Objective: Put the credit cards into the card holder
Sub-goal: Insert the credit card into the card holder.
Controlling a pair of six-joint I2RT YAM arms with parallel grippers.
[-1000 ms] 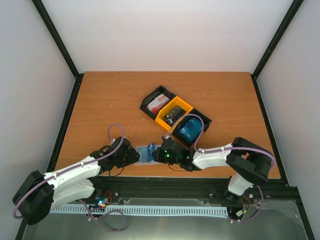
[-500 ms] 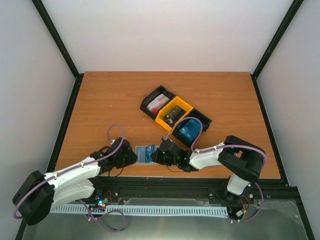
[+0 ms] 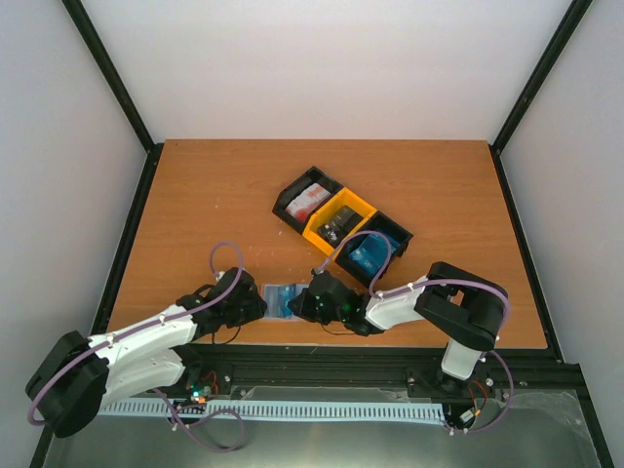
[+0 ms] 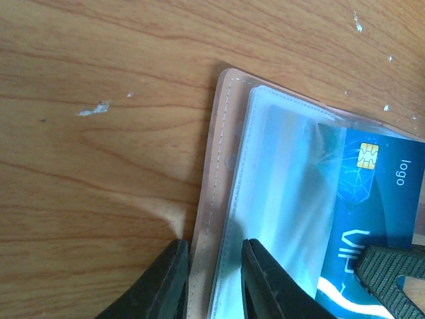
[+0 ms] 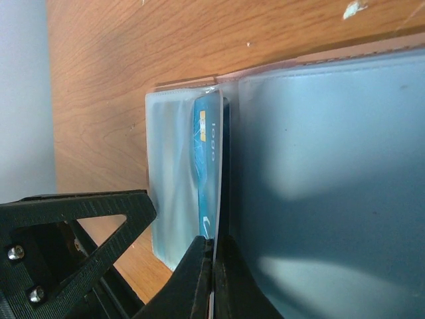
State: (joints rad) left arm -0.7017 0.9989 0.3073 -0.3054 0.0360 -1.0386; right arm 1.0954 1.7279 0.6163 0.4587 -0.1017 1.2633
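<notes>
Left wrist view: left gripper (image 4: 209, 286) straddles card holder's stitched edge, near tabletop's (image 3: 224, 195) front edge. Right gripper (image 5: 212, 279), pressed together on blue card (image 4: 378, 199), is mid-insertion; next move likely a straight push deeper into the pocket.

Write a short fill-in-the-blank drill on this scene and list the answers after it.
1. The card pinched in the right hand is ____.
2. The middle bin of the three is ____.
3. An edge of the card holder sits between the two ____ of the left hand.
Answers: blue; yellow; fingers.
</notes>
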